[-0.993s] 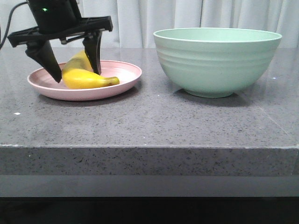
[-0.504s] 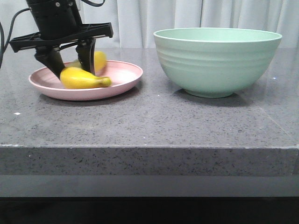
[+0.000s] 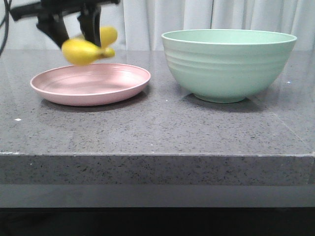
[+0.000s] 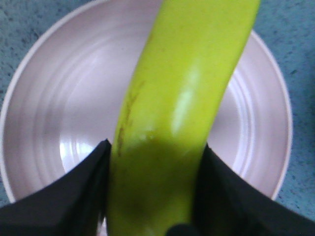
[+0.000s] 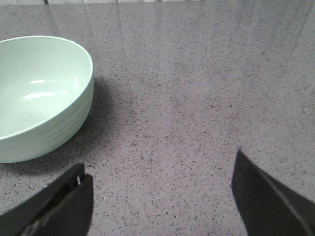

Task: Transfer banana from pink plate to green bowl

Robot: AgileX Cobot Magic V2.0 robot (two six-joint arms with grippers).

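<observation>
From the front, the left tool [image 3: 76,30] is clenched on the one banana [image 3: 87,49] and holds it in the air above the single pink plate [image 3: 91,84], clear of the rim, likely so it can travel across the counter [image 3: 157,132] to the one green bowl [image 3: 229,64] standing close beside the plate. The left wrist view shows the banana [image 4: 177,113] pinched crosswise between both fingers [image 4: 74,196], the bare plate [image 4: 54,113] beneath. In the right wrist view the right tool [image 5: 162,196] is spread wide with nothing in it, near the bowl [image 5: 39,93].
</observation>
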